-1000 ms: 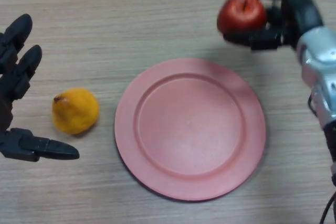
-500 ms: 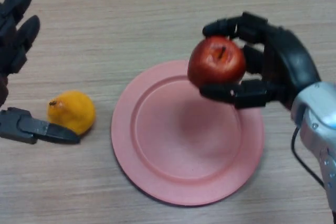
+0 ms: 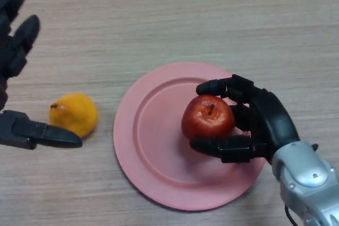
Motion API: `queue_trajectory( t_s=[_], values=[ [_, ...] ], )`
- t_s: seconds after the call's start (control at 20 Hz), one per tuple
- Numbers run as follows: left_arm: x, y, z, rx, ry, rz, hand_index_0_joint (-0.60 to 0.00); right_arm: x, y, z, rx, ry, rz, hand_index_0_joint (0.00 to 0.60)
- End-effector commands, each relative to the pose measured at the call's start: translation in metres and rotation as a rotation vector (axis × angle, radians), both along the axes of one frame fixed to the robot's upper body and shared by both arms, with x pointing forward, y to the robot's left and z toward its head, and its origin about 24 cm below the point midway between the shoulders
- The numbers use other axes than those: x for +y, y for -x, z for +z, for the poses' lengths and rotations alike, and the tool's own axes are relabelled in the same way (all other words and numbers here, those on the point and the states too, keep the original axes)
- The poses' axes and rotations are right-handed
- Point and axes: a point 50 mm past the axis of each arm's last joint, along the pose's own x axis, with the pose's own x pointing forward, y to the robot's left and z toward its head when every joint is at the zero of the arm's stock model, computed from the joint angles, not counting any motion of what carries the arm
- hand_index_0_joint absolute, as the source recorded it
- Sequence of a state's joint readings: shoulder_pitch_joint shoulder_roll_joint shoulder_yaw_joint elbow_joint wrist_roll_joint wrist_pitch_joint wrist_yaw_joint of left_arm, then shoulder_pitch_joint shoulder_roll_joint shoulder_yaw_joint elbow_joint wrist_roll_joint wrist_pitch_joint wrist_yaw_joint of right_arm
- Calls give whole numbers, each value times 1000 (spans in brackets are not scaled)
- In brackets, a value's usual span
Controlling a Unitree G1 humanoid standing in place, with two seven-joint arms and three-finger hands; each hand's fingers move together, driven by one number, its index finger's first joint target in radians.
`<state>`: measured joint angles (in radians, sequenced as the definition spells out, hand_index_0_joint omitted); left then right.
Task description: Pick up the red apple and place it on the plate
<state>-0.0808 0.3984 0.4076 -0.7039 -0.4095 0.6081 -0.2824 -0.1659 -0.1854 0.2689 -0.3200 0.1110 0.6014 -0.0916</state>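
The red apple (image 3: 207, 117) is over the middle right of the pink plate (image 3: 153, 146), stem up, low on or just above its surface. My right hand (image 3: 259, 123) comes in from the lower right and is shut on the apple, fingers curled over its far side and thumb under its near side. My left hand (image 3: 16, 78) is open at the left edge of the view, fingers spread, thumb pointing right, well above the height of the orange fruit.
A yellow-orange fruit (image 3: 74, 113) lies on the wooden table (image 3: 212, 19) left of the plate, well below the height of my left thumb.
My right hand has carried the apple from the far right corner down and leftwards over the plate and lowered it to the plate's middle. The left hand has hardly moved.
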Motion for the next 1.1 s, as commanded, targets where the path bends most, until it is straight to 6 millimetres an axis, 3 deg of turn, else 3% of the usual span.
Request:
queue_trajectory(
  t_s=[0.05,0.15,0.2,0.25,0.3,0.35,0.4,0.45,0.75,0.95,1.1],
  values=[
    [2,12,28,-194,-74,31,0,-2,-3,32,-247,-16,-23,600],
    [1,11,28,-200,-67,46,0,-2,-4,31,-235,-51,-36,600],
    [2,10,27,-205,-52,59,0,0,-5,31,-223,-74,-44,550],
    [1,10,27,-207,-50,61,0,0,-5,31,-223,-76,-43,450],
    [1,10,26,-210,-43,69,0,2,-6,32,-221,-84,-43,300],
    [1,10,25,-207,-38,76,0,3,-7,33,-221,-87,-43,200],
    [2,10,25,-206,-29,96,0,6,-10,38,-227,-83,-31,56],
    [2,10,25,-205,-26,109,0,7,-11,40,-232,-81,-22,0],
    [0,3,19,-122,-43,127,0,-3,-16,61,-262,-65,7,0],
    [-5,3,19,-118,-54,122,0,-22,-17,90,-349,-85,-31,0],
    [-12,3,26,-119,-73,91,0,-42,-6,112,-423,-123,-81,0]
  ],
)
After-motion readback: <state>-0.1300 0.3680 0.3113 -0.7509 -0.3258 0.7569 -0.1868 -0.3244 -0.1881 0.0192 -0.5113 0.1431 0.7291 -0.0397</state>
